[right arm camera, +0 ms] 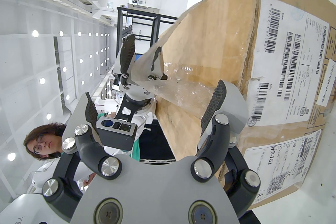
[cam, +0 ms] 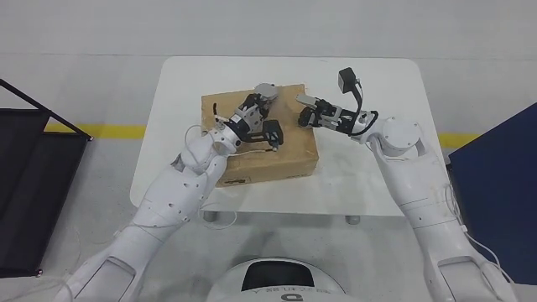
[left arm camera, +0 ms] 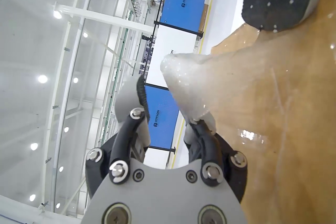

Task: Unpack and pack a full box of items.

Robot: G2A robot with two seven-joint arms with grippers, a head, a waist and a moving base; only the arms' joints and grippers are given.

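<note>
brown taped cardboard box (cam: 285, 158) is sitting on white bench (cam: 361, 189), stiff, prob heavy. thin sticky clear tape strip (left arm camera: 191, 83) is clinging to my spread left fingers (left arm camera: 126, 101); right fingers (right arm camera: 214, 104) hanging released. i'm judging: pinch tape's loose end.

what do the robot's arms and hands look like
The left arm and right arm have smooth white rounded shells, with a thin pale cable looped beside the left one. The left hand and right hand each have a grey metal base plate with silver screws, black curved links and light grey fingers faced with black textured pads.
</note>
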